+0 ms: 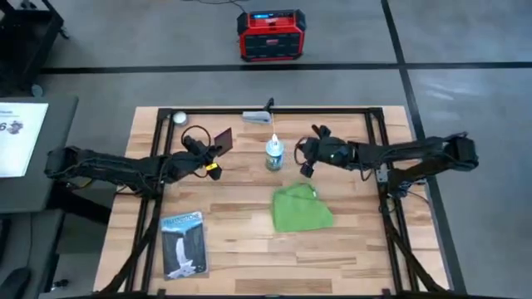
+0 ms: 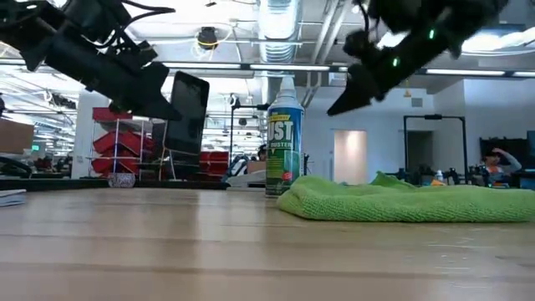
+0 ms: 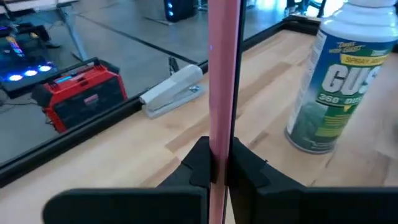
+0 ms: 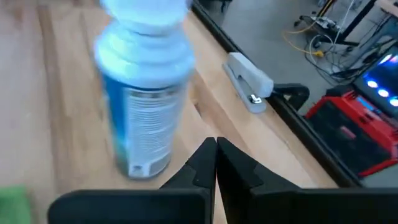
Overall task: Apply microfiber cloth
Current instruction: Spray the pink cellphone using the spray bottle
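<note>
The green microfiber cloth (image 1: 301, 209) lies rumpled on the wooden table (image 1: 249, 249), right of centre; no gripper touches it. It also shows in the low view (image 2: 401, 201). My left gripper (image 1: 213, 152) is shut on a pink phone (image 1: 221, 139), held above the table left of the spray can (image 1: 274, 154). My right gripper (image 1: 306, 156) hovers shut and bare just right of the can, beyond the cloth's far edge. In its wrist view the gripper (image 4: 216, 155) has nothing between its fingers. My left gripper pinches the phone between its two fingers, one on each flat face, at the phone's edge nearest the gripper (image 3: 218, 158). The fingers come slanting down from the table's left. The phone (image 2: 189, 113) stands about upright on edge, clear of the table.
A grey stapler (image 1: 258, 116) and a small white ball (image 1: 178, 117) lie at the far edge. A blue-grey booklet (image 1: 183, 243) lies near left. A red box (image 1: 273, 35) stands on the floor beyond the table. Bare wood shows along the near edge.
</note>
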Tool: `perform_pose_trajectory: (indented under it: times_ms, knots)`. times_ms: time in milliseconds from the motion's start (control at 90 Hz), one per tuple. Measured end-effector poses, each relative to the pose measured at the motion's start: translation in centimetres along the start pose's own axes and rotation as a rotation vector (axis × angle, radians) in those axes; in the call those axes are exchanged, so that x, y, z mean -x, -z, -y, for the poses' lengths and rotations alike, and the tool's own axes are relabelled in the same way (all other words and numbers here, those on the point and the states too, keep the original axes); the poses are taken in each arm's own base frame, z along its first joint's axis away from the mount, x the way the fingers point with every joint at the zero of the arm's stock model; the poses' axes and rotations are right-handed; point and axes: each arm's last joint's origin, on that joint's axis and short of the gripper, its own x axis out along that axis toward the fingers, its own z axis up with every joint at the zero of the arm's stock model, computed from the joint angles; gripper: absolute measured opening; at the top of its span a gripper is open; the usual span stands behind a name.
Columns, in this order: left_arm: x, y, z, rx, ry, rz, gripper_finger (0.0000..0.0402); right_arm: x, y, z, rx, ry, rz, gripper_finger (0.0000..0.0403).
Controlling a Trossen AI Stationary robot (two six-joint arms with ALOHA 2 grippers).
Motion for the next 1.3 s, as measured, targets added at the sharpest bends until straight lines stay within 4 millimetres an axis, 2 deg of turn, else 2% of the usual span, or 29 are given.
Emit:
perform_pose_trajectory:
  times_ms: [211, 378, 467, 556, 767, 1300]
  knots:
    - [-0.2, 0.0, -0.3, -0.021, -0.013, -0.002, 0.0003, -4.0, 1.8, 3.9, -0.064, 0.004, 0.116, 0.0000]
    - [-0.2, 0.0, -0.3, -0.034, -0.008, -0.012, 0.0003, -6.6, 2.9, 7.7, -0.153, -0.082, 0.243, 0.0000]
    - [-0.2, 0.0, -0.3, -0.037, -0.008, -0.012, 0.0003, -7.8, 3.0, 8.5, -0.177, -0.176, 0.276, 0.0000]
    - [-0.2, 0.0, -0.3, -0.037, -0.008, -0.012, 0.0003, -8.8, 2.4, 8.0, -0.174, -0.289, 0.301, 0.0000]
    - [-0.2, 0.1, -0.3, -0.030, -0.009, -0.016, 0.0003, -10.3, 0.8, 5.0, -0.117, -0.507, 0.339, 0.0000]
    - [-0.3, 0.1, -0.5, -0.039, -0.022, -0.019, 0.0003, -10.2, 0.1, 1.7, -0.073, -0.687, 0.348, 0.0000]
